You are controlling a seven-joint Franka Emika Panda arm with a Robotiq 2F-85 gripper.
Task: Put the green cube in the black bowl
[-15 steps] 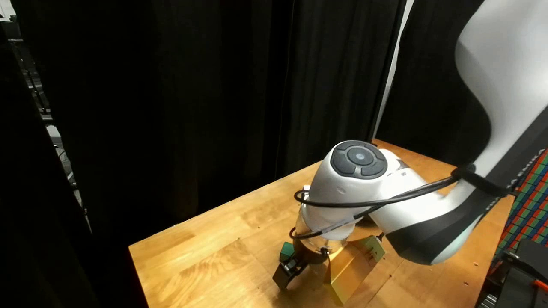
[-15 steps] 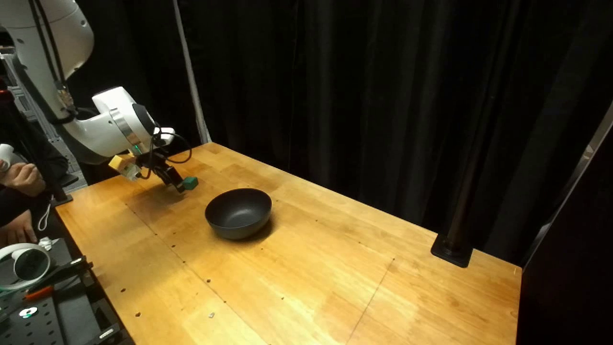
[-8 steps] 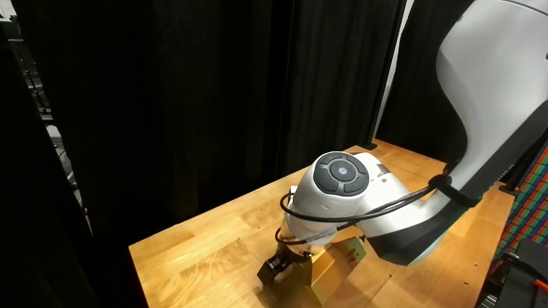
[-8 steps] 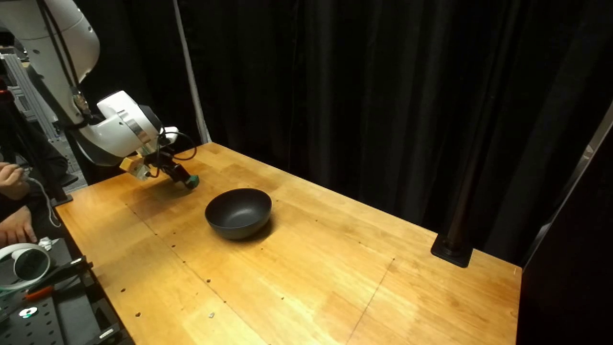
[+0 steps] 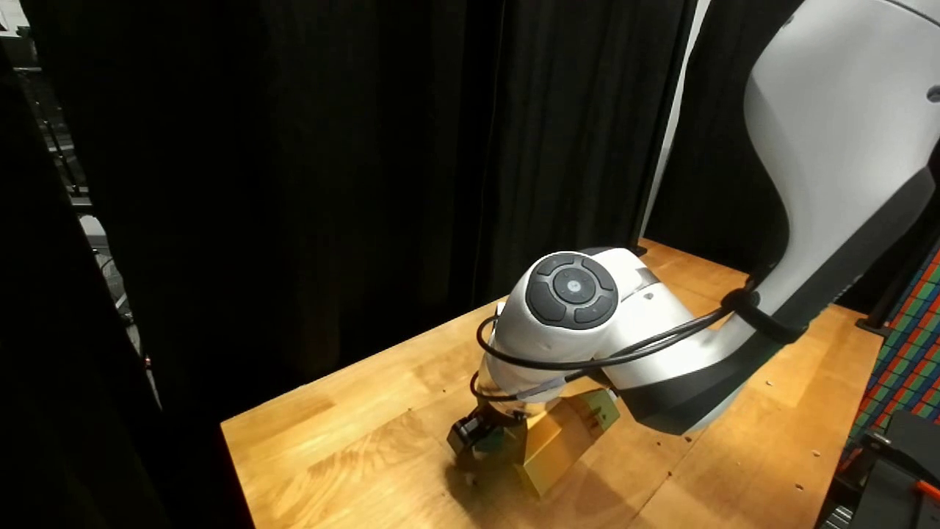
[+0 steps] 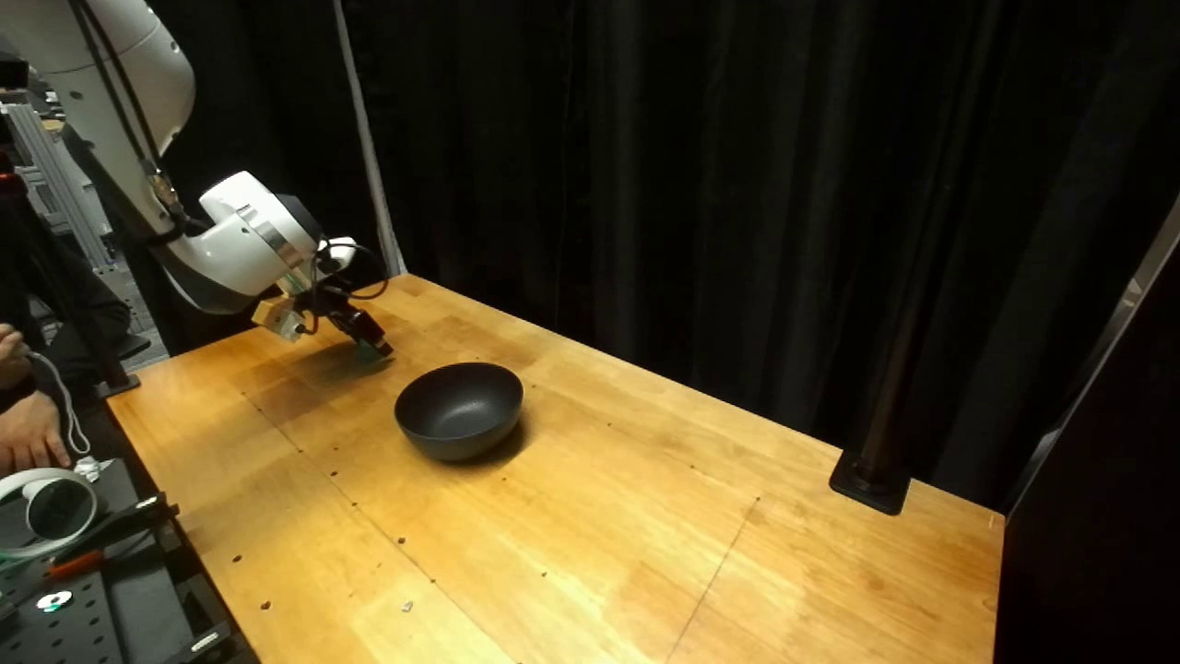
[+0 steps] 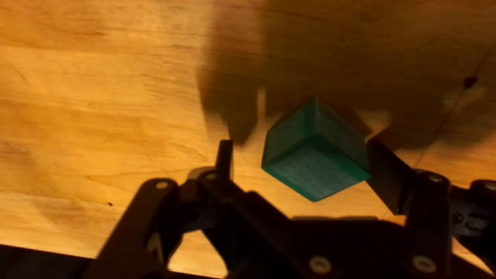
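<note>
fingers point(image 7: 389, 178) shifted; green cube point(image 7: 316, 162) dull-faced, edges seemingly greener.

Arm point(image 5: 830, 117): white, bent down over the wooden counter point(image 5: 345, 455)
Gripper point(image 5: 481, 439): black, low, we see it partly
Green cube point(image 5: 496, 443): mostly hidden, we glimpse it by the gripper
Curtain point(image 5: 308, 184): black, behind the counter

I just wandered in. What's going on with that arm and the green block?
A robot arm has its gripper open around a green cube on a wooden table. There's a gap between one finger and the cube, so it isn't gripped yet. A black bowl stands apart on the same table, and the cube isn't in it. Most likely the gripper closes on the cube next.
</note>
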